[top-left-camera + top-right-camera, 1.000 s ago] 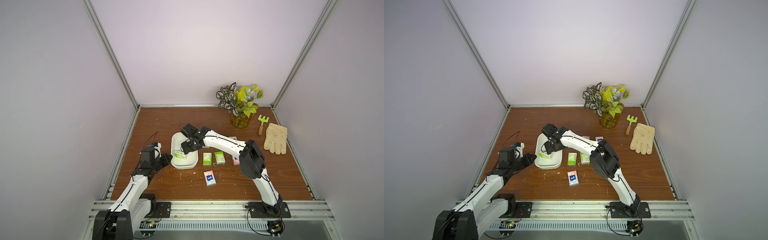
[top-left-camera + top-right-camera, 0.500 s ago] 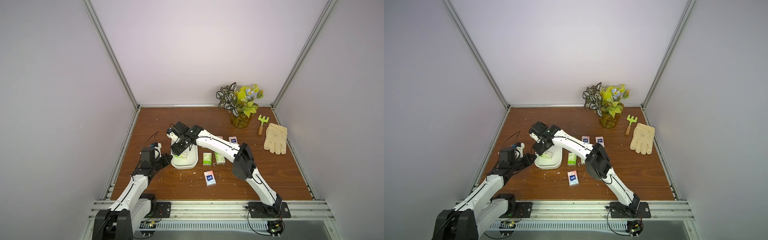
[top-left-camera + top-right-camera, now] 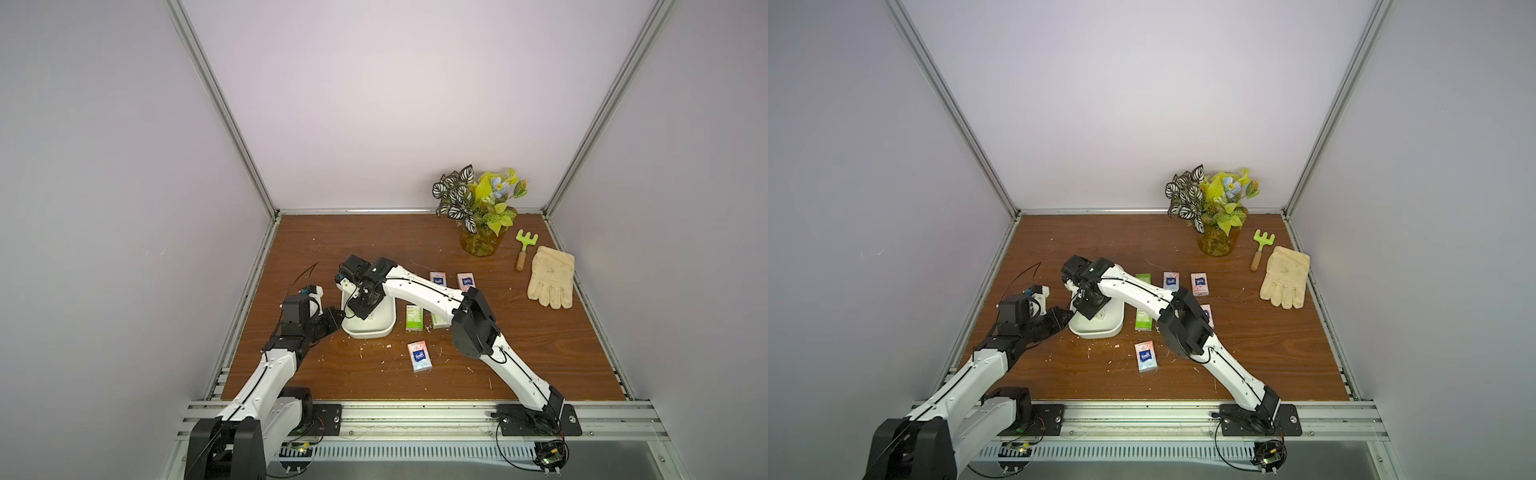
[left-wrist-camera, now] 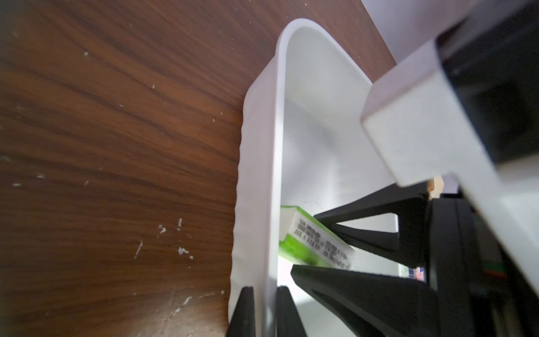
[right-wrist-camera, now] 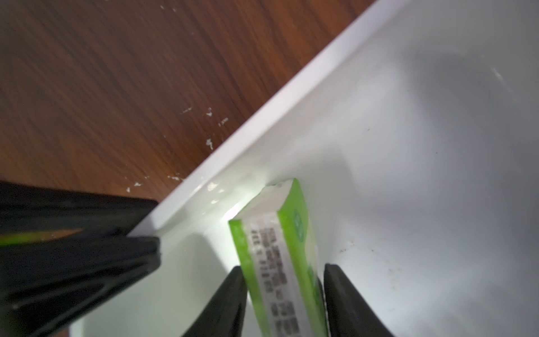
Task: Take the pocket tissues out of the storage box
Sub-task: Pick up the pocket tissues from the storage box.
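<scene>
Right wrist view: the green-and-white soft tissue packet point(image 5: 274, 233) stands on its long edge inside the white plastic round-cornered storage box point(image 5: 262, 125), close to the box's 9 o'clock wall. The right fingers point(image 5: 237, 280) are drawn in on its two flat faces near one end. The left fingers point(image 4: 248, 297), almost fully closed, pinch that same wall between them (steadying it, I judge).

Held off-centre, the soft packet could pivot or slip free on the lift. It could also drag on the wall, and the two sets of fingers sit near enough to knock.

In a top view the box lies toward 9 o'clock on the brown wooden worktop point(image 3: 332, 237), with loose tissue packets point(image 3: 414, 318) at its 3 o'clock.

The held packet's white strip carries small dark print, too blurred to read. A pink-and-white packet point(image 3: 419, 356) at the box's 5 o'clock shows white script on a dark blue patch, too small to read.
</scene>
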Robot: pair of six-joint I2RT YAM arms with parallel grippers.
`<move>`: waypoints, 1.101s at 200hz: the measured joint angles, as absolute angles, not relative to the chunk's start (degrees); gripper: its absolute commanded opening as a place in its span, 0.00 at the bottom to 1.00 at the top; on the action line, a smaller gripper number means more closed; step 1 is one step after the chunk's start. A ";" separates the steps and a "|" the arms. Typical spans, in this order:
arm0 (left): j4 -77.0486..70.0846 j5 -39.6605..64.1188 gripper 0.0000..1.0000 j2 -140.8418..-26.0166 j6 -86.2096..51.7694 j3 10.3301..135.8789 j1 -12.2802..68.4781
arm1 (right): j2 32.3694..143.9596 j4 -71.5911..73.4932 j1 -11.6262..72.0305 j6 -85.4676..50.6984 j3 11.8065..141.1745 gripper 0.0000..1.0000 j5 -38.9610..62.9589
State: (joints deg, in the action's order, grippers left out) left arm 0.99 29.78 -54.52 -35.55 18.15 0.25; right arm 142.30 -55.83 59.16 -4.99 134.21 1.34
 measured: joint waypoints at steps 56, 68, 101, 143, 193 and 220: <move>0.40 29.82 0.11 -55.33 -35.33 18.15 0.25 | 140.86 -55.33 59.16 -7.05 132.53 0.23 1.32; 0.34 29.82 0.12 -55.37 -35.33 18.15 0.25 | 139.37 -54.96 59.16 -7.62 130.89 0.22 1.32; 0.49 29.85 0.16 -55.42 -35.29 18.39 0.25 | 133.93 -54.39 59.11 -9.50 128.49 0.22 1.28; 1.21 30.13 0.37 -55.42 -34.92 21.63 0.25 | 122.98 -52.51 58.65 -12.64 122.67 0.22 -0.12; 2.70 29.78 0.47 -55.64 -33.82 27.59 0.25 | 107.55 -51.22 57.08 -18.20 107.94 0.22 -1.91; 2.81 29.17 0.49 -55.72 -33.61 28.84 0.25 | 98.35 -50.15 56.34 -22.35 96.97 0.22 -3.31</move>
State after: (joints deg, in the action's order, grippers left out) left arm 2.81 29.17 -55.72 -33.61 28.84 0.25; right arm 98.35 -50.15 56.34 -22.35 96.97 -3.31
